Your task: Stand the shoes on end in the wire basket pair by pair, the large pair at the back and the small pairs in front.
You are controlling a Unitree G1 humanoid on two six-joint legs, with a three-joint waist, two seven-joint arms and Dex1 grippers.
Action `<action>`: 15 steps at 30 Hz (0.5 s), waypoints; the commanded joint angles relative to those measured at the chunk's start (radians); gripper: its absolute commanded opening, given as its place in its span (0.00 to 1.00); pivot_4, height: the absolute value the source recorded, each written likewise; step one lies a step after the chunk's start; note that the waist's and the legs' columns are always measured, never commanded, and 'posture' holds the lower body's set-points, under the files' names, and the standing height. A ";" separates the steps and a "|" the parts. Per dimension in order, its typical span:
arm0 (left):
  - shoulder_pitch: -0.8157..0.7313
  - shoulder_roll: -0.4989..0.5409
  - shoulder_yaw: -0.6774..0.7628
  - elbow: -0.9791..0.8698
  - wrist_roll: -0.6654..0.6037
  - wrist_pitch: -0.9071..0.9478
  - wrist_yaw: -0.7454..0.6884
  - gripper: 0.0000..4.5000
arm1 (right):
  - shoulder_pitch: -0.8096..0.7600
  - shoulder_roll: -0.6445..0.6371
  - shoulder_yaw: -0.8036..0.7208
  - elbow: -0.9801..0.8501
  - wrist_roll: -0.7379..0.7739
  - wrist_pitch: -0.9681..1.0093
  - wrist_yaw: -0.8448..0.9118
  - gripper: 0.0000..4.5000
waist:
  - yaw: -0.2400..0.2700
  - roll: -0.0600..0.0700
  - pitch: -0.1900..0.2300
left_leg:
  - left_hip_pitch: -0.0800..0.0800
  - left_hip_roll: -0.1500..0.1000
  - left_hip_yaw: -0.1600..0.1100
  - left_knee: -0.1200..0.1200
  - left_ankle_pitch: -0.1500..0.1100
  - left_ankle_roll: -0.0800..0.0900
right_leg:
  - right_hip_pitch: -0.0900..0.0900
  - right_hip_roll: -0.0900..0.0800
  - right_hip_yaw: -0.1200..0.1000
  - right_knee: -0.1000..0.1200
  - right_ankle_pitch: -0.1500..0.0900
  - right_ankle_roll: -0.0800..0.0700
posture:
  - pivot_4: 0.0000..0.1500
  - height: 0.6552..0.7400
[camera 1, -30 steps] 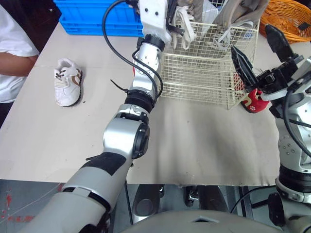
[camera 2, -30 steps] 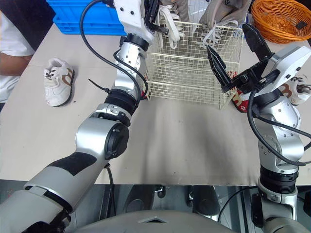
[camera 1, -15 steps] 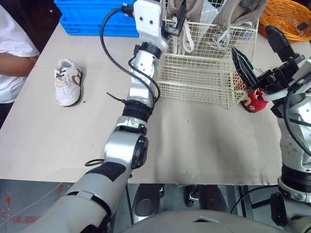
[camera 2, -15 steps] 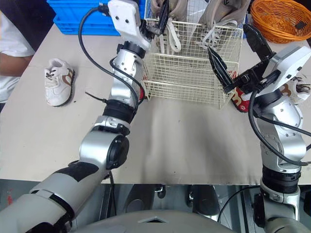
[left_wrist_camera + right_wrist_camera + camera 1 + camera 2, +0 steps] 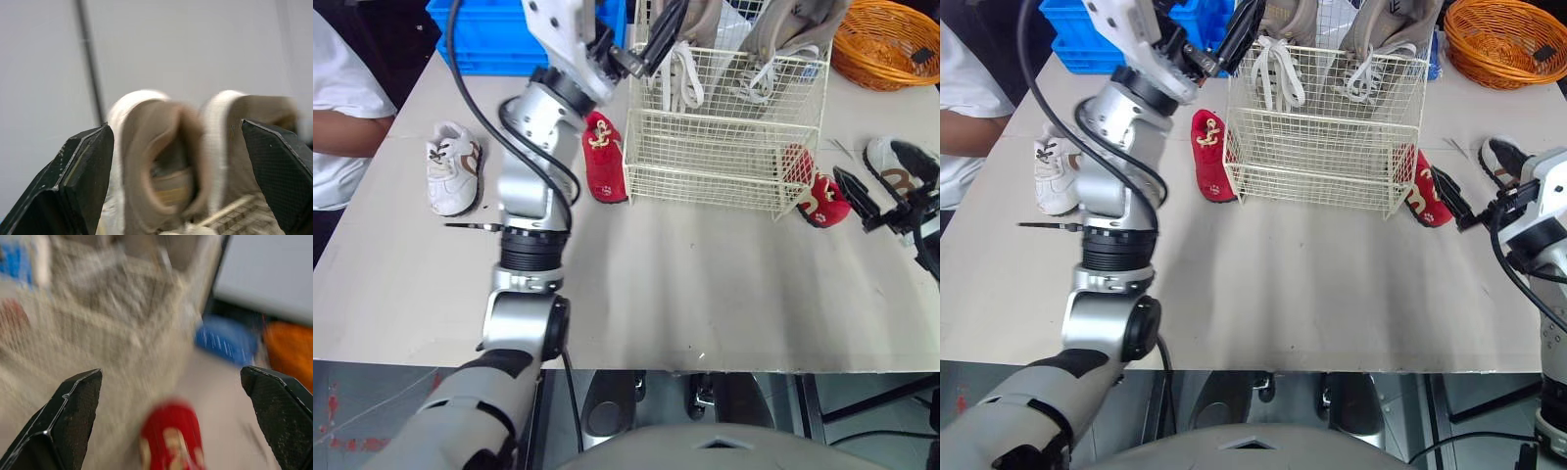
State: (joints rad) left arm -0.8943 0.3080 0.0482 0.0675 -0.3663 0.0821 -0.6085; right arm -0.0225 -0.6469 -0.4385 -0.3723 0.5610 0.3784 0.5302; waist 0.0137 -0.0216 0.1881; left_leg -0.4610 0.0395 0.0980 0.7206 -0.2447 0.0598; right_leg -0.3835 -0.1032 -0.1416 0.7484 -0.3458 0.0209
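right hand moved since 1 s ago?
Yes. The right hand has dropped and swung to the robot's right, away from the wire basket.

This looks like a robot test room or lab rather than a home, though little beyond the bench can be seen. A plain pale work table [image 5: 705, 294] spans the middle of the frame. Props are set out on it as for a trial: a blue plastic crate [image 5: 480, 39] at upper left, an orange woven basket [image 5: 886, 39] at upper right, and a wire basket [image 5: 724, 147] at top centre with small shoes [image 5: 604, 157] around it. A person's white sleeve [image 5: 342, 108] shows at the left edge. Bare grey floor [image 5: 352, 411] with red marks lies at lower left.
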 commanded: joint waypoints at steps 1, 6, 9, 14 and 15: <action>0.011 0.108 -0.011 -0.115 -0.140 0.186 -0.181 0.99 | 0.046 -0.032 -0.041 0.000 0.041 0.068 0.034 1.00 | -0.001 0.001 0.000 | 0.002 0.000 0.000 0.000 0.000 0.000 | 0.001 0.000 0.000 0.000 0.000 0.000 | 1.00 0.36; 0.051 0.341 -0.087 -0.258 -0.267 0.440 -0.457 0.99 | 0.083 -0.020 -0.042 0.039 0.060 0.104 0.057 1.00 | -0.001 0.002 0.000 | 0.008 0.000 0.001 -0.002 0.000 0.000 | 0.006 0.001 0.002 -0.001 0.000 0.000 | 1.00 0.36; 0.037 0.420 -0.117 -0.303 -0.307 0.552 -0.537 0.99 | 0.073 -0.015 -0.018 0.073 0.062 0.114 0.076 1.00 | -0.001 0.002 0.000 | 0.008 0.000 0.001 -0.001 0.000 0.000 | 0.007 0.001 0.003 -0.001 0.000 0.000 | 1.00 0.36; 0.023 0.452 -0.163 -0.326 -0.302 0.608 -0.598 0.99 | 0.007 -0.003 0.023 0.162 0.058 0.125 0.089 1.00 | 0.000 0.002 -0.001 | 0.009 0.000 0.001 -0.001 0.000 0.000 | 0.007 0.001 0.004 -0.001 0.000 0.000 | 1.00 0.36; 0.020 0.446 -0.167 -0.326 -0.300 0.611 -0.599 0.99 | -0.006 -0.002 0.030 0.181 0.052 0.120 0.093 1.00 | 0.000 0.003 -0.001 | 0.009 0.000 0.001 -0.001 0.000 0.000 | 0.007 0.001 0.004 -0.001 0.000 0.000 | 1.00 0.36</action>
State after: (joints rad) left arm -0.8423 0.7529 -0.1292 -0.2269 -0.6534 0.6889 -1.1980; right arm -0.0148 -0.6476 -0.4017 -0.1998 0.6135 0.5069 0.6105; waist 0.0138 -0.0190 0.1875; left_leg -0.4524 0.0398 0.0989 0.7191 -0.2449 0.0600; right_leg -0.3765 -0.1017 -0.1370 0.7476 -0.3461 0.0207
